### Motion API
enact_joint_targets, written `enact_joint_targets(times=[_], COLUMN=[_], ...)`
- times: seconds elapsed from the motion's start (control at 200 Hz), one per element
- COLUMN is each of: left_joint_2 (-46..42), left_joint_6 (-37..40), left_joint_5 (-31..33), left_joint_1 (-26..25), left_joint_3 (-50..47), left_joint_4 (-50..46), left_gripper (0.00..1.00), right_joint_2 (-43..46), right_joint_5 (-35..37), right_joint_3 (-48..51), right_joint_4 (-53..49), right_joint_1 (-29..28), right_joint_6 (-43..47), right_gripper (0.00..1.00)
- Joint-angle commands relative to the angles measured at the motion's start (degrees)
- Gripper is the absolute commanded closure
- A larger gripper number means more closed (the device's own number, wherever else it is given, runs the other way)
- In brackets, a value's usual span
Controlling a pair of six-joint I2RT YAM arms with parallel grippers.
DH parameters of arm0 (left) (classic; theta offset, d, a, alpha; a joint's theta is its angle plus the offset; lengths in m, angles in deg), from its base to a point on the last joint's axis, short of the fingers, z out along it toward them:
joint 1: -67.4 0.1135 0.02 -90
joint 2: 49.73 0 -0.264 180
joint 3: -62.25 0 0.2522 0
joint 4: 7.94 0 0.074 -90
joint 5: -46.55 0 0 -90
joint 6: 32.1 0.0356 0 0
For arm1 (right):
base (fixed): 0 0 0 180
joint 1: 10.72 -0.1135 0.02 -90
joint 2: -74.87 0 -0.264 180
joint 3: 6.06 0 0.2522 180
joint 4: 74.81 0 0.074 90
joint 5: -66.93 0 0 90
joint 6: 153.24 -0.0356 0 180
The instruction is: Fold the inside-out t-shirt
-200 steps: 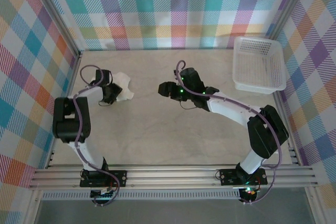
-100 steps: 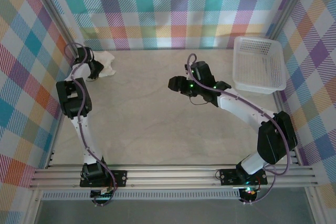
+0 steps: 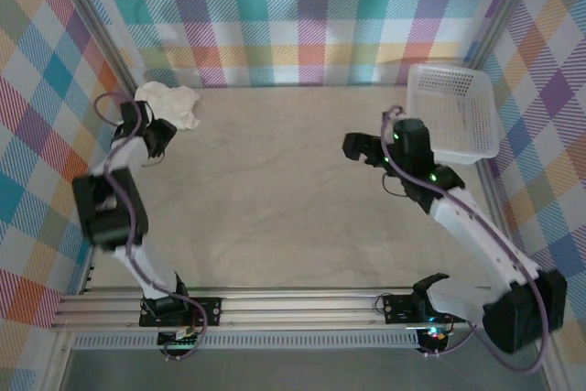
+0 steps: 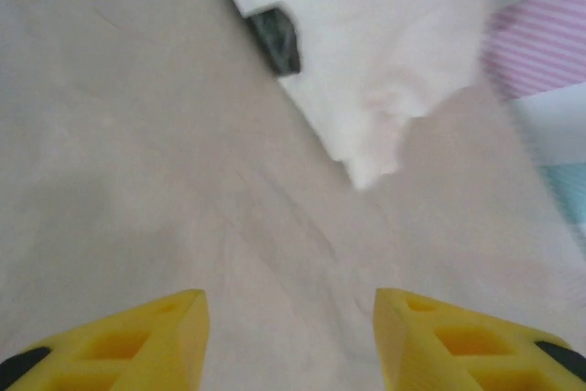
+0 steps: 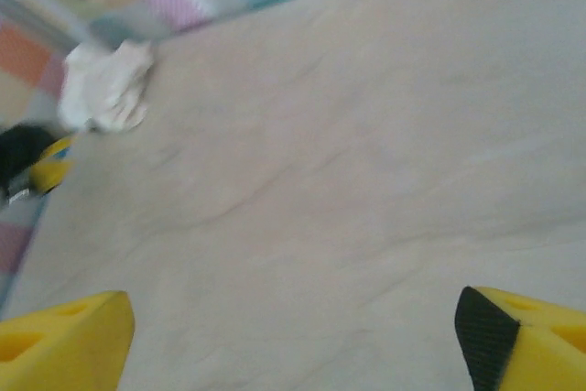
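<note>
The fingers [image 4: 119,343] of your left gripper [image 4: 288,341] stand apart with only bare table between them, grasping nothing; the yellow tips hang just short of the inside-out t-shirt [image 4: 375,43], and you can see a strip of open surface separating them from the cloth's nearest edge. Your right gripper [image 5: 293,345] is spread wide as well, its fingers [image 5: 64,336] at the two lower corners of its wrist view, empty, over the table [image 3: 275,217] towards the far right. The t-shirt [image 3: 169,103] lies loosely folded in a small white bundle in the table's far left corner, close against the checked walls, not spread flat. From the left wrist you get its lower edge running on a slant, with a small dark patch [image 4: 276,40] on that edge and a rumpled point of cloth hanging towards the gripper. From the right wrist the same bundle [image 5: 105,87] shows small and well away across the table. The white mesh basket [image 3: 449,68] sits in the far right corner, just beside your right arm's wrist; whether the two touch, you cannot tell from above. The two grippers are well apart from each other.
</note>
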Motion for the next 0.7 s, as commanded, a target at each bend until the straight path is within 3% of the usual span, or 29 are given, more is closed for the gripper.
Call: enact_joint_targets(times=[0.0,0.075,0.13,0.2,0.32,0.355,0.41,0.465,0.565,0.605,0.65,0.695], left_joint_2=[-18.4,-28.6,-34.0,-38.4,-40.2,-39.6,-37.7,-34.2,-26.1,-22.5,-19.0,-13.3], left_joint_6=[2.0,8.8,16.1,22.3,25.2,26.9,30.2,33.8,36.3,35.8,36.2,36.2], left_joint_5=[7.3,18.9,24.5,24.4,26.5,25.4,22.4,20.1,16.9,13.3,11.0,10.4], left_joint_1=[-5.9,-13.8,-19.3,-21.3,-21.2,-21.2,-21.2,-21.2,-19.6,-18.2,-17.1,-16.5], left_joint_3=[-11.8,-19.7,-27.2,-37.0,-45.5,-48.0,-51.6,-52.7,-51.2,-50.9,-49.1,-47.8], left_joint_4=[6.8,5.6,11.4,21.9,27.0,30.9,38.4,43.1,49.5,53.8,55.3,58.0], left_gripper=[0.4,0.21,0.08,0.02,0.0,0.0,0.0,0.0,0.0,0.0,0.0,0.0], right_joint_2=[3.1,2.5,0.2,-4.9,-17.5,-21.4,-25.2,-26.4,-24.2,-27.6,-25.2,-26.6], right_joint_5=[15.7,25.8,30.9,29.8,21.5,18.0,11.7,10.2,-0.1,0.2,-0.1,0.1], right_joint_3=[11.2,17.9,21.3,22.8,23.3,23.3,19.8,19.0,28.9,31.6,29.8,31.0], right_joint_4=[10.9,19.5,25.1,29.2,41.1,46.3,43.8,43.1,58.5,69.3,61.1,66.5], right_joint_1=[3.4,4.9,6.4,8.9,14.1,15.6,16.8,17.4,20.9,21.4,21.4,21.4], right_joint_6=[9.7,13.3,16.7,20.2,21.9,21.9,22.7,22.2,21.9,21.8,21.4,21.8], right_gripper=[0.0,0.0,0.0,0.0,0.0,0.0,0.0,0.0,0.0,0.0,0.0,0.0])
